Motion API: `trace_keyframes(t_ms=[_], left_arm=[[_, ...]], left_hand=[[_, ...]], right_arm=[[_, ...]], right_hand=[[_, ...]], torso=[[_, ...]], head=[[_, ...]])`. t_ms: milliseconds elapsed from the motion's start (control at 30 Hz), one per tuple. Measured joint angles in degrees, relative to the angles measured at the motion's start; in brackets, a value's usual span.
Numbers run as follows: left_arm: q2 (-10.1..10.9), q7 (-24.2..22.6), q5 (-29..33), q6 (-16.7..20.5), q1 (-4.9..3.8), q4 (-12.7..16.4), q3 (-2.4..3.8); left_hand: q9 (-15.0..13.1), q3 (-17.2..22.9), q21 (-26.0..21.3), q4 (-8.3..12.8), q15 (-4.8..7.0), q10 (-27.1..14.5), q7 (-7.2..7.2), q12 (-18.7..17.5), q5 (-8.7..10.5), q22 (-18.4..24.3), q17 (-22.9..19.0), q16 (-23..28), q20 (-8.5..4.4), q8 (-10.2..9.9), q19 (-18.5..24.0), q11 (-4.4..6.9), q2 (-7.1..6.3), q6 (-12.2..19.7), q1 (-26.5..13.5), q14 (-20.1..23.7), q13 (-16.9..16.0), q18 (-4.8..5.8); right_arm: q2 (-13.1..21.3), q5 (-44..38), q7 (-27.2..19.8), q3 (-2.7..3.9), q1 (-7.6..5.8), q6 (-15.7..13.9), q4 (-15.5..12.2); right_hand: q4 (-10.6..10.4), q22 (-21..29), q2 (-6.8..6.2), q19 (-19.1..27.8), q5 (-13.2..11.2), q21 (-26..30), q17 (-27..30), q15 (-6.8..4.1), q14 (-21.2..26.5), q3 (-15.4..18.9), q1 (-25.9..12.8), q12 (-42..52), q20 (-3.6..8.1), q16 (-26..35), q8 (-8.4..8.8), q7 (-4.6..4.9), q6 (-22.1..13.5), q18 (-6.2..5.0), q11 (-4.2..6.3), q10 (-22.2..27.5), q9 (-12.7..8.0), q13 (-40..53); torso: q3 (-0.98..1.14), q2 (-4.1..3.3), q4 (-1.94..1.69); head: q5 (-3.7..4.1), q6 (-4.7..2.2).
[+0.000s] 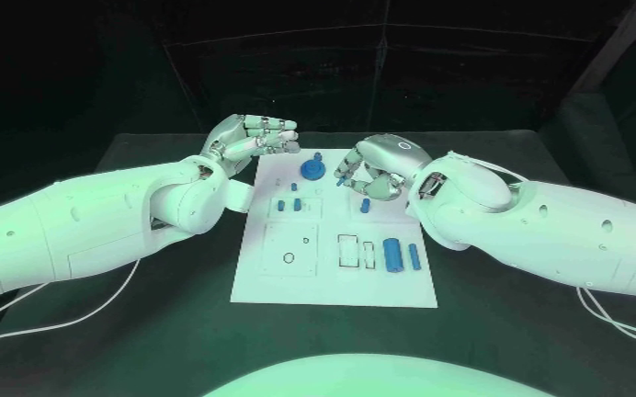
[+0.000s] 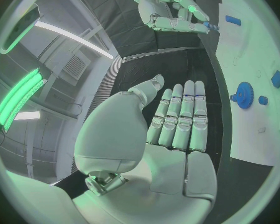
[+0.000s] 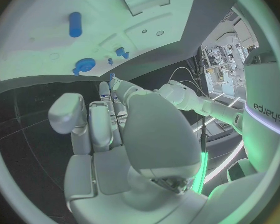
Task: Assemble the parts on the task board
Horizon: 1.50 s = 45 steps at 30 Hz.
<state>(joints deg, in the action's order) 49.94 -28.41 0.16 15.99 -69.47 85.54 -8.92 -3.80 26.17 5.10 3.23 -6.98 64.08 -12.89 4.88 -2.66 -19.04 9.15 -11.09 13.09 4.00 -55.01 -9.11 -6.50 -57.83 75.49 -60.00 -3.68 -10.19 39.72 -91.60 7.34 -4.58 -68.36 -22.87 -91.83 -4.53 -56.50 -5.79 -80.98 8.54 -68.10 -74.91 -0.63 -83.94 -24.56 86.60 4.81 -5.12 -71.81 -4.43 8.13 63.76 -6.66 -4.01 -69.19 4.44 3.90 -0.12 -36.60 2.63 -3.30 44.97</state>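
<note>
Two hands hang over the board's (image 1: 266,287) far end. The left hand (image 1: 249,144) is off its left edge, fingers straight and together, holding nothing. The right hand (image 1: 371,169) pinches a small blue part (image 3: 111,76) at its fingertips, near the gear (image 1: 312,170). This looks like the carrying step; next, lower the part squarely into its seat.
</note>
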Motion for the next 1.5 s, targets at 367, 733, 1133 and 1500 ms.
trace_keyframes(t_ms=[367, 733, 1133, 1500], left_arm=[[-0.24, 0.08, 0.0, -0.13, 0.0, 0.04, 0.0], [-0.51, 0.09, 0.01, -0.21, 0.0, 0.08, 0.01], [-0.62, 0.1, 0.01, -0.27, -0.01, 0.07, 0.01], [-0.71, 0.13, 0.02, -0.42, -0.01, 0.02, 0.01]], left_hand=[[-0.01, 0.0, -0.22, 0.0, 0.0, -0.2, 0.0, 0.0, 0.0, 0.06, -0.05, 0.0, 0.0, 0.0, 0.0, -0.2, 0.0, 0.0, 0.0, 0.0, 0.0, 0.0], [-0.01, 0.0, -0.22, 0.0, 0.0, -0.2, 0.0, 0.0, 0.0, 0.17, -0.04, 0.23, 0.0, 0.0, 0.0, -0.2, 0.0, 0.0, 0.0, 0.0, 0.0, 0.0], [-0.01, 0.0, -0.22, 0.0, 0.0, -0.2, 0.0, 0.0, 0.0, 0.19, -0.09, 0.27, 0.0, 0.0, 0.0, -0.2, 0.0, 0.0, 0.0, 0.0, 0.0, 0.0], [-0.01, 0.0, -0.22, 0.0, 0.0, -0.2, 0.0, 0.0, 0.0, 0.3, -0.09, 0.27, 0.0, 0.0, 0.0, -0.2, 0.0, 0.0, 0.0, 0.0, 0.0, 0.0]], right_arm=[[-5.25, -0.82, -0.09, -2.43, 0.94, 2.69, 0.86], [-8.41, -2.7, -0.36, -3.25, 3.56, 5.31, 3.33], [-9.85, -4.85, -0.17, -3.32, 4.39, 7.05, 4.49], [-10.1, -5.81, 0.55, -3.32, 4.51, 7.72, 4.5]], right_hand=[[-0.06, -0.04, 0.22, 0.0, 0.0, -0.22, 0.0, 0.0, 0.0, -0.21, -0.22, 0.0, 0.0, 0.0, 0.0, -0.01, -0.01, 0.0, 0.0, 0.0, -0.13, 0.0], [0.1, -0.19, -0.01, 0.0, 0.0, -0.22, 0.01, 0.0, 0.0, -0.36, -0.45, -0.22, 0.0, -0.23, 0.22, 0.18, -0.22, 0.0, 0.0, 0.0, -0.16, 0.0], [0.24, -0.23, -0.01, 0.0, 0.0, -0.22, 0.01, 0.0, 0.0, -0.5, -0.45, -0.45, 0.0, -0.22, 0.22, 0.18, -0.22, 0.0, -0.2, 0.2, -0.16, 0.0], [0.24, -0.3, -0.01, 0.0, 0.0, -0.45, -0.03, 0.0, 0.0, -0.5, -0.45, -0.45, 0.0, -0.22, 0.23, 0.17, -0.23, -0.01, -0.2, 0.2, -0.16, -0.01]], torso=[[0.04, -0.01, 0.05], [0.05, -0.01, 0.12], [0.03, 0.04, 0.1], [0.03, 0.05, 0.1]], head=[[-2.25, 1.21], [-3.85, 2.8], [-4.7, 3.57], [-5.08, 3.87]])
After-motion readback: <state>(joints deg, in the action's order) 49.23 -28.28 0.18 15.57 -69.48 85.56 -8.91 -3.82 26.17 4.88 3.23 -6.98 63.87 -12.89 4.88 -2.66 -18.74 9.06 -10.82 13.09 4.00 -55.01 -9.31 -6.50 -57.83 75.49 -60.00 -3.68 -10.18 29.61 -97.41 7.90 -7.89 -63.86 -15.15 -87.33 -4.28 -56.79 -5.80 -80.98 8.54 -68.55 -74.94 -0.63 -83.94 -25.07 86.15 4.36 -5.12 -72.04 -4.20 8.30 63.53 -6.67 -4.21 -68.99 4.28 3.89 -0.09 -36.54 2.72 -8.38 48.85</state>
